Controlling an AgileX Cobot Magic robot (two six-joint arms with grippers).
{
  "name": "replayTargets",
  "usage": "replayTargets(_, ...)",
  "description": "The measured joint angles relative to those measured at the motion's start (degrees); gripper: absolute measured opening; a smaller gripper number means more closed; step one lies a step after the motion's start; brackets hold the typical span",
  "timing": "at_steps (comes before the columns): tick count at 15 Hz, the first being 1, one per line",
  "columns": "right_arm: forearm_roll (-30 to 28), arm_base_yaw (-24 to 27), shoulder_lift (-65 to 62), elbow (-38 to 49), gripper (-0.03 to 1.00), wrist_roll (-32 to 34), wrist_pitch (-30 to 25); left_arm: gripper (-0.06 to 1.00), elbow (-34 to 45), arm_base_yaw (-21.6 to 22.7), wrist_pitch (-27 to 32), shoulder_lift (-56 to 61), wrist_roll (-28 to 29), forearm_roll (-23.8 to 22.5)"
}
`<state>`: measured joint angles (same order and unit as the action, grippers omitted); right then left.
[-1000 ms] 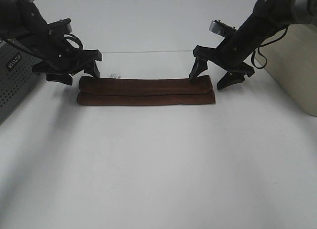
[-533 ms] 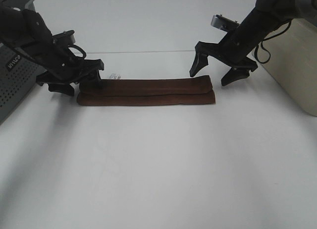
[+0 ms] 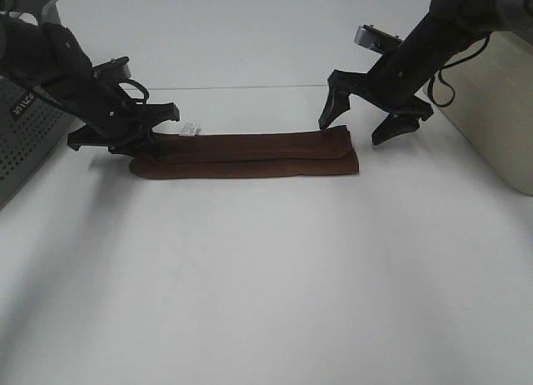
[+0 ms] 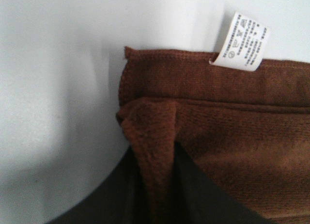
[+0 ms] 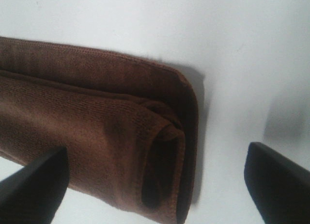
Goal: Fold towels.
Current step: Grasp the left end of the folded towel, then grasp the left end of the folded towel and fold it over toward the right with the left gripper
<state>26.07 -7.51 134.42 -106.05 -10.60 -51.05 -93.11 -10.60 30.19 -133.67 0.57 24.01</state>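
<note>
I see left gripper (image 4: pixel 154 168) pinching a fold of towel (image 3: pixel 250 156) | right gripper (image 3: pixel 351 132) spread wide over opposite end

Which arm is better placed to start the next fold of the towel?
Left, probably. The left gripper is pinched on a ridge of the towel at the end by the white tag. The right gripper hangs open over the other end, gripping nothing.
</note>
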Motion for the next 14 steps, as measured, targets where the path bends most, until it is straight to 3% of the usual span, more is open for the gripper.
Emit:
replayTargets(2, 0.0, 0.0, 0.0, 0.0, 0.92, 0.0, -0.9, 0.08, 0.0, 0.0, -0.1, 0.0, 0.0, 0.0)
replayTargets(5, -0.2, 0.0, 0.0, 0.0, 0.92, 0.0, -2.9, 0.08, 0.0, 0.0, 1.3, 0.9, 0.1, -3.2)
replayTargets(10, 0.2, 0.0, 0.0, -0.1, 0.92, 3.4, -6.9, 0.08, 0.0, 0.6, 6.9, 9.7, 7.5, -19.5)
replayTargets(12, 0.7, 0.0, 0.0, -0.1, 0.92, 4.2, -8.8, 0.08, -0.2, 0.6, 8.9, 12.8, 8.8, -19.5)
replayTargets(14, 1.3, 0.0, -0.1, -0.1, 0.92, 4.2, -10.3, 0.08, -3.1, 0.6, 13.2, 13.8, 9.0, -14.7)
